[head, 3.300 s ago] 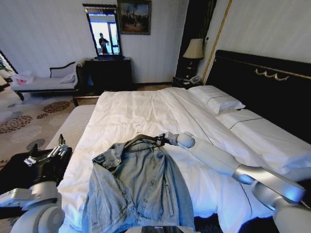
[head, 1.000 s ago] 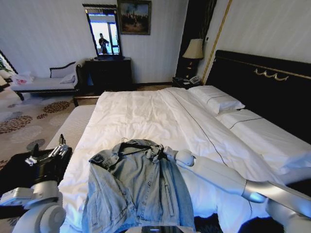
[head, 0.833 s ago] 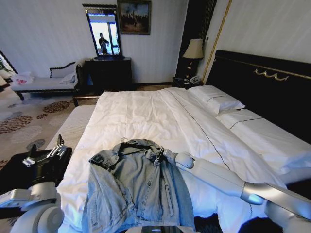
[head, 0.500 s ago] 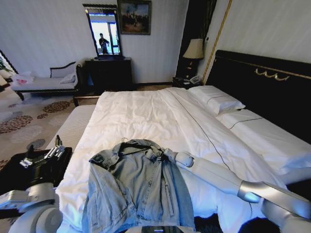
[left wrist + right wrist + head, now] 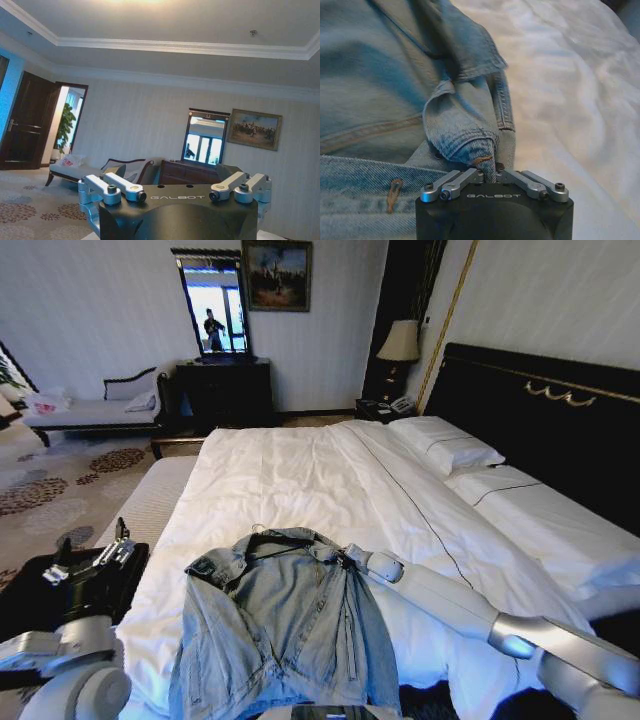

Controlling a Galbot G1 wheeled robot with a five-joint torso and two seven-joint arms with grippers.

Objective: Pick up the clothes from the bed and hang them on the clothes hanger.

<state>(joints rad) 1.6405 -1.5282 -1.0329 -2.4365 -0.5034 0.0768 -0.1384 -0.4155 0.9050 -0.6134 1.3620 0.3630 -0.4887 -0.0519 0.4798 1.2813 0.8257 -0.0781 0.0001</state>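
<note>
My left gripper [image 5: 175, 195], marked GALBOT, waited left of the bed [image 5: 300, 480], fingers apart. The denim jacket [image 5: 285, 625] lay on the bed's near end, over the black hanger [image 5: 272, 549]. My right gripper [image 5: 490, 176], also marked GALBOT, pinched a jacket fold by its collar.

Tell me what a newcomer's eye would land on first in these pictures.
First, the pale blue denim jacket spread across the near end of the white bed, a black hanger at its collar. Next, the right gripper, shut on a fold of the jacket's edge. The left gripper waits open beside the bed.
</note>
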